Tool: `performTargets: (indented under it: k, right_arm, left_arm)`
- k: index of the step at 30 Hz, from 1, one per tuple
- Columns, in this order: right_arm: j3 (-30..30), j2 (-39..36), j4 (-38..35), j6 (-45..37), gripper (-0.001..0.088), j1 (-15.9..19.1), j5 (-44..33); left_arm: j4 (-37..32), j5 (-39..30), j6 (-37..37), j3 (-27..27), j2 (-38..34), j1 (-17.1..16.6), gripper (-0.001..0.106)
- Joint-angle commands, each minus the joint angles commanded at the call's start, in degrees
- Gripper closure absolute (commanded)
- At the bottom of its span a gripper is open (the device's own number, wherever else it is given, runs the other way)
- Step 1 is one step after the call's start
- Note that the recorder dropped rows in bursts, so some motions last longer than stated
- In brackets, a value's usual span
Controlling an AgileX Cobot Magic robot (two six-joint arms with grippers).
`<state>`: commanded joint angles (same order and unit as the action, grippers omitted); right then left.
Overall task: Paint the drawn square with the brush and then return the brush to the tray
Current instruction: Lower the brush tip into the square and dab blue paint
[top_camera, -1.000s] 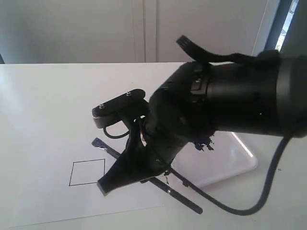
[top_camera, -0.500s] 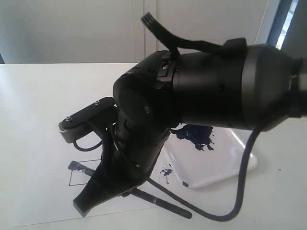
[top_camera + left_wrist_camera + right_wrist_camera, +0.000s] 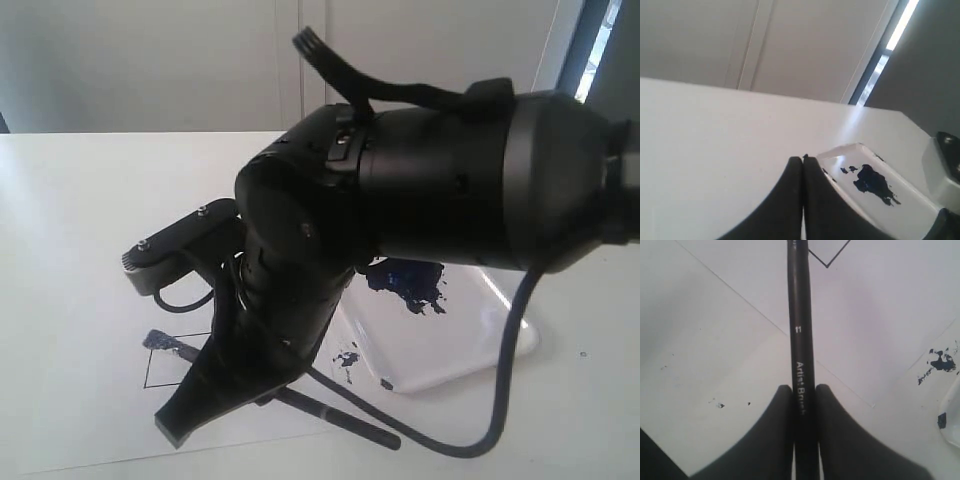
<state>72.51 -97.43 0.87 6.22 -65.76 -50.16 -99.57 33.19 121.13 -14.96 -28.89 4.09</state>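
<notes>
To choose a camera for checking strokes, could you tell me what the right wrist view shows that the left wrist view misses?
Right wrist only: the brush clamped in the right pincer, and a corner of the drawn square. Left wrist only: the shut left pincer and the wall. Both: part of the tray, spotted with dark paint.

You're working over a white table (image 3: 80, 200) with two things lying on it. The tray (image 3: 480, 345) (glossy white, raised rim) rests flat, a dark blue paint blob (image 3: 405, 280) inside it. Just beside the tray lies a white paper sheet (image 3: 100, 420), one corner near the tray's rim. Tiny dark specks (image 3: 720, 404) dot the bare table beyond the sheet, farther from the tray.
</notes>
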Motion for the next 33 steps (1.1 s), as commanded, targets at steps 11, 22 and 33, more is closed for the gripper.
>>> performTargets:
  k: [11, 22, 33]
  right_arm:
    - [1.39, 0.0, 2.62, 0.4, 0.0868, 0.0, -7.05]
    - [3.87, -1.44, 2.74, 0.4, 0.0868, 0.0, -8.39]
    - [10.23, -8.97, 4.53, 0.4, 0.0868, 0.0, -14.25]
  left_arm:
    - [-0.38, 1.71, -0.09, -1.71, -30.39, 0.0, 0.105]
    - [-0.29, 0.23, -1.43, -1.81, -42.06, 0.0, 0.105]
    - [-0.38, -0.09, -1.53, -2.31, -53.64, 0.0, 0.105]
